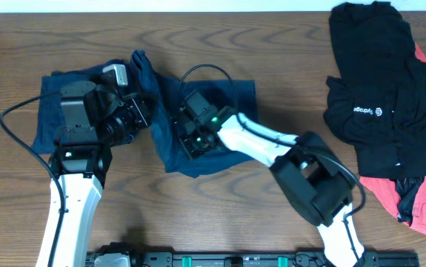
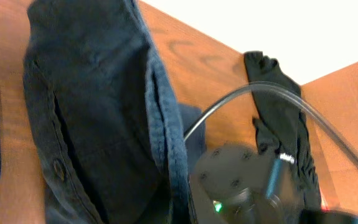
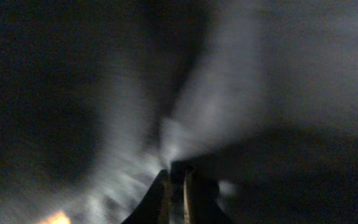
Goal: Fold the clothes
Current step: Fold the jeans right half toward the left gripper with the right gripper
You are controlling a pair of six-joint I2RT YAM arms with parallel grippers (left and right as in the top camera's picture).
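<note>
A dark navy garment (image 1: 198,93) lies crumpled on the wooden table, left of centre. It also fills the left wrist view (image 2: 98,106), where a hem and a button show. My left gripper (image 1: 143,111) sits at a raised ridge of this cloth and holds it up; its fingers are buried in the fold. My right gripper (image 1: 190,139) is down on the middle of the garment. In the right wrist view its fingers (image 3: 177,174) are shut on a pinch of the dark fabric (image 3: 241,74).
A pile of black clothes (image 1: 379,81) lies at the table's far right on top of a coral-red garment (image 1: 420,204). The black pile also shows in the left wrist view (image 2: 284,124). The right arm's wrist (image 2: 235,186) and cable are close to the left camera.
</note>
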